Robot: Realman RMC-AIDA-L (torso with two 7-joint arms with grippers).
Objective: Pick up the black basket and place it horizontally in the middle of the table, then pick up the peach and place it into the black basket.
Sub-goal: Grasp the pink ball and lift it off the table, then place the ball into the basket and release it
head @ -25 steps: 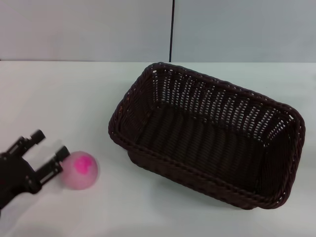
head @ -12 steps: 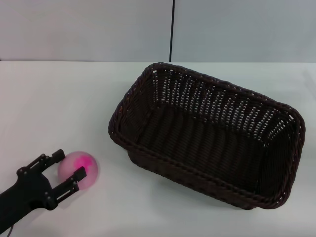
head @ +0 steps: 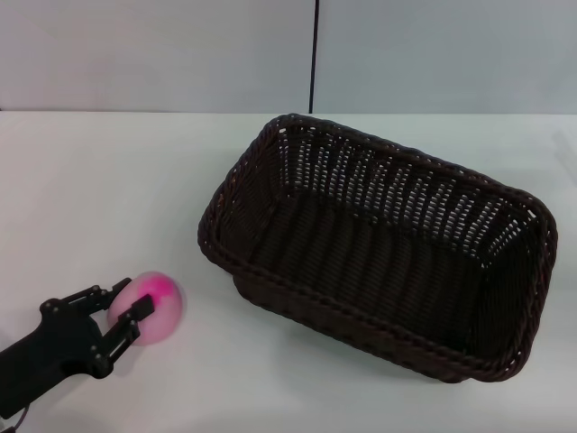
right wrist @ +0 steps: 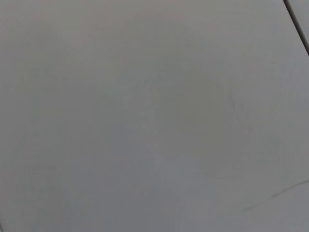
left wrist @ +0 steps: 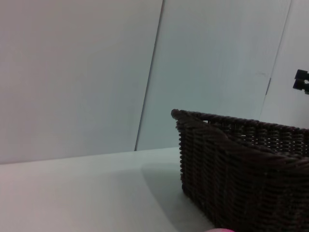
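Large rectangular dark woven wicker basket (head: 379, 248) sits upright on plain white table (head: 108, 180). Small pale pink peach with magenta blotch (head: 151, 308) lies left of basket, well apart. Left gripper (head: 121, 312) straddles peach, fingers spread, apparently not clamped.

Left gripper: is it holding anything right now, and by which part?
The left gripper has its fingers on either side of the peach, around its middle, on the table. Whether they have clamped it cannot be told.
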